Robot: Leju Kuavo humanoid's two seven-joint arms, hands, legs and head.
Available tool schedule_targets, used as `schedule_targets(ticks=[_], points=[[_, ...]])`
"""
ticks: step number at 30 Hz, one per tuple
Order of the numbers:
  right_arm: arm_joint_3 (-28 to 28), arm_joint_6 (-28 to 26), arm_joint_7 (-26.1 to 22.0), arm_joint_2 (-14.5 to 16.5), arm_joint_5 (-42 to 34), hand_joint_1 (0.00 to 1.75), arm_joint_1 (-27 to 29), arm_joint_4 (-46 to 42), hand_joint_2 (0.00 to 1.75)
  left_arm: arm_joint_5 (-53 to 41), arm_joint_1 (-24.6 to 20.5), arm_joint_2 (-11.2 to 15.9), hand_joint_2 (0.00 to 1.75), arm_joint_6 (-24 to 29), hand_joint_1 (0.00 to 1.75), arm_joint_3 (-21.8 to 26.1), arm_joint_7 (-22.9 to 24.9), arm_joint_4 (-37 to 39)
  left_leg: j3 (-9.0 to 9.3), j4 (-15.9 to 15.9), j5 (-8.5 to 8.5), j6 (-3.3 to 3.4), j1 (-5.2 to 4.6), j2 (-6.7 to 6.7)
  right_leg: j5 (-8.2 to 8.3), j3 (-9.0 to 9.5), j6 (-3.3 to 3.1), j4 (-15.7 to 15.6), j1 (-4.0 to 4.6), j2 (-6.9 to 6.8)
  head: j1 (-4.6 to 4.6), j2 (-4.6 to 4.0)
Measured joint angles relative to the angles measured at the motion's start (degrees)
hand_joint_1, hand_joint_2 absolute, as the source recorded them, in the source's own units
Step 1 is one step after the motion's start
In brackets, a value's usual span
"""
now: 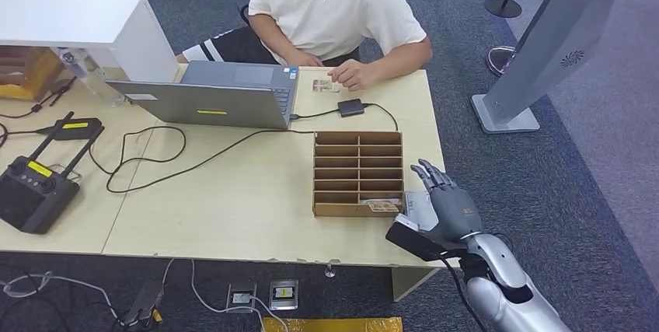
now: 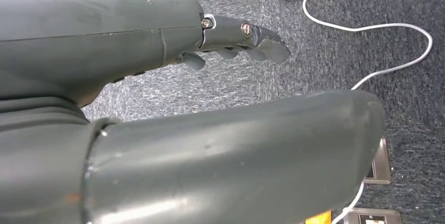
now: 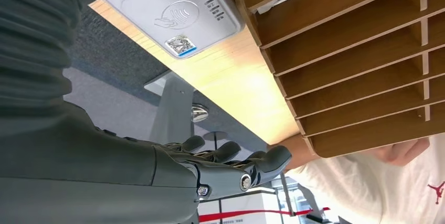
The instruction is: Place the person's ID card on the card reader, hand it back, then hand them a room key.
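Observation:
The ID card [image 1: 324, 85] lies on the table's far edge under the fingertips of the person's hand [image 1: 353, 75]. The grey card reader [image 1: 417, 206] [image 3: 173, 14] sits at the table's near right corner, beside the wooden slotted rack [image 1: 357, 172] [image 3: 357, 61]. A room key card [image 1: 381, 206] lies in the rack's nearest right slot. My right hand [image 1: 444, 201] [image 3: 231, 167] hovers at the reader's right side, fingers stretched out, holding nothing. In the left wrist view, my left hand [image 2: 131, 40] hangs over the carpet with straight fingers and nothing in it.
An open laptop [image 1: 214, 99] stands far left of the rack, and a small black box [image 1: 350, 107] with a cable lies between rack and person. A black controller [image 1: 35, 188] sits at the left edge. A grey kiosk base [image 1: 505, 118] stands right of the table.

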Motion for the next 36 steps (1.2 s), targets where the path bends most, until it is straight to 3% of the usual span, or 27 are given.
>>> schedule_targets(ticks=[36], points=[[1.57, 2.38, -0.61, 3.63, -1.55, 0.00, -0.28, -1.51, 1.75, -1.59, -1.57, -0.60, 0.00, -0.02, 0.00, -0.02, -0.30, -0.10, 0.00, 0.00, 0.00, 0.00, 0.00, 0.00, 0.00, 0.01, 0.00, 0.01, 0.00, 0.00, 0.01, 0.00]])
